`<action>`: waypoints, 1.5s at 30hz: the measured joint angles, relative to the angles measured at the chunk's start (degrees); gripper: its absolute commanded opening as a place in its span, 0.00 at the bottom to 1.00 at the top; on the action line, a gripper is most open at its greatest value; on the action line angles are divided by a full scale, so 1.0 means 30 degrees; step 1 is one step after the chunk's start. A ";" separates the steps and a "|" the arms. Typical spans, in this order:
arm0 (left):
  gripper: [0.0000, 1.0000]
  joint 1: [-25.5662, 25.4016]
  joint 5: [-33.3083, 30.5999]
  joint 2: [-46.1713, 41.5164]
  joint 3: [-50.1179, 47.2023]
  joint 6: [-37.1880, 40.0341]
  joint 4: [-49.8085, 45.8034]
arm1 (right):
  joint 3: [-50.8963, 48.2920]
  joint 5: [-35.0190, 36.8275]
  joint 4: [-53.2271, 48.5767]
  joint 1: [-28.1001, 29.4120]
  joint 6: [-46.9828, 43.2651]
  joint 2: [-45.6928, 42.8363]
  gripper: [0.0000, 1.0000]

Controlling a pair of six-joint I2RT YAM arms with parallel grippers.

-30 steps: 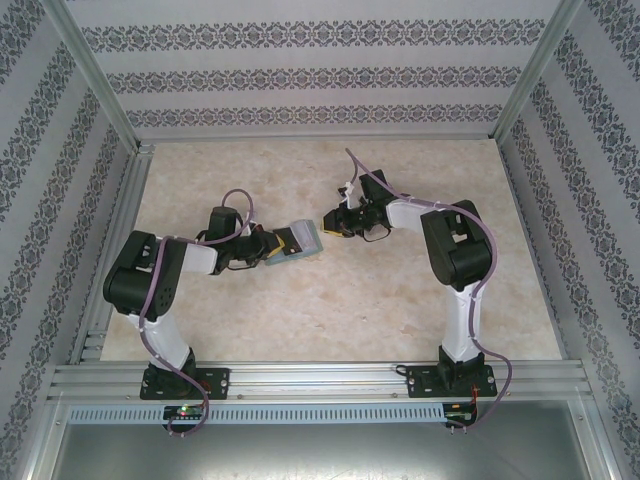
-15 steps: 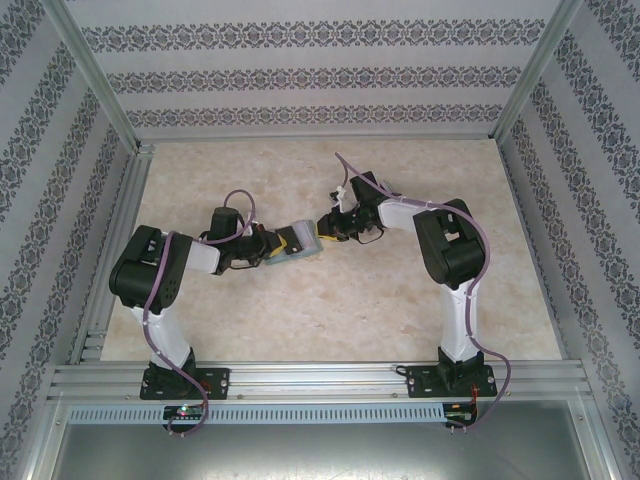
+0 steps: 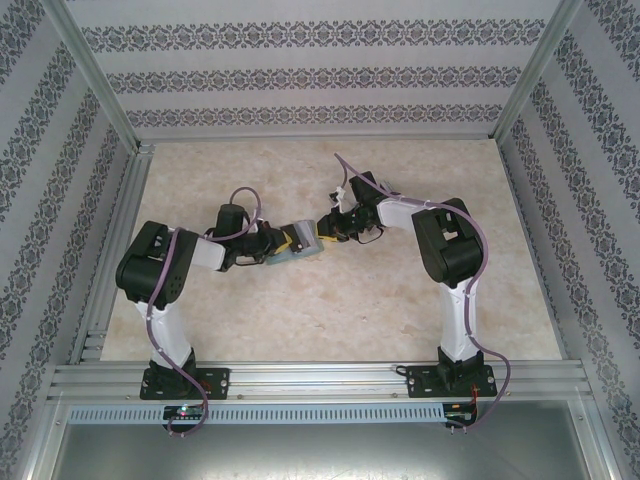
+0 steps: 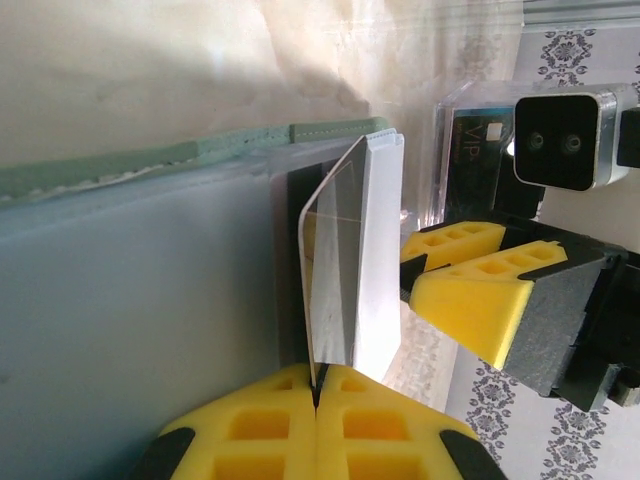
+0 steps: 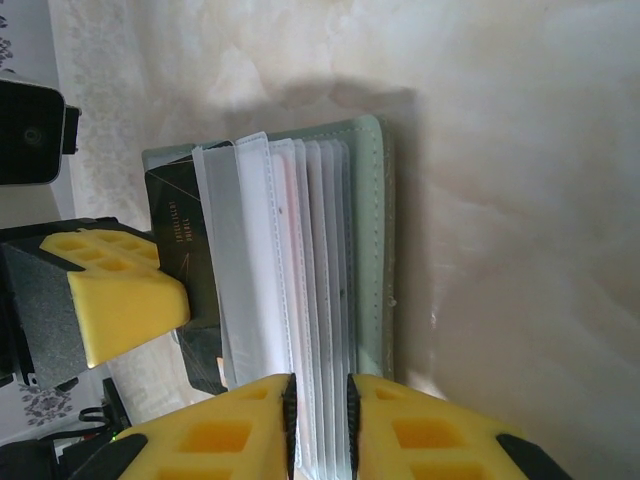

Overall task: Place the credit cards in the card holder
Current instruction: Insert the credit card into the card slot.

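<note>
Writing first: another card (image 4: 472, 160), beyond the holder, is showing "VIP" in pale letters, turned sideways, in left wrist view. Right wrist view is showing a gold line of print on the dark card face, too small to read.

Holder (image 3: 306, 243) is sitting just at 9 o'clock of table (image 3: 400, 330) centre, opened, between both arms. Can't tell if it's touching the tabletop. Left gripper (image 3: 282, 243) is reaching it from 8 o'clock, right gripper (image 3: 325, 226) from 2 o'clock.

Left gripper: yellow pads are pressing together on the dark card (image 4: 345, 260), its thin edge running down between them. Right gripper: pads are standing a narrow slot apart, clamping a bundle of clear and white leaves (image 5: 300, 300) of the holder.

Dark card is standing at the outer end of the leaf stack, at 9 o'clock of the leaves in right wrist view, just beside the left gripper's finger (image 5: 110, 290). A clear plastic rim is showing round the other, "VIP" card in left wrist view. Can't tell whether the dark card is seated in a pocket or only held against one.

Edges: green cover (image 5: 372, 250) with stitched rim is lying at 3 o'clock of the leaves, its rounded corner at 1 o'clock.

Room: marble-pattern top is running wide at 12, 3 and 6 o'clock of holder. The side rail (image 3: 120, 250) at 9 o'clock is nearer, but well apart.
</note>
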 measured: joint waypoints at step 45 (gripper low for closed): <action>0.14 -0.0364 0.1953 0.1836 0.4612 0.4146 -0.6266 | 0.0597 0.0226 -0.1122 -0.0051 -0.0780 0.0372 0.24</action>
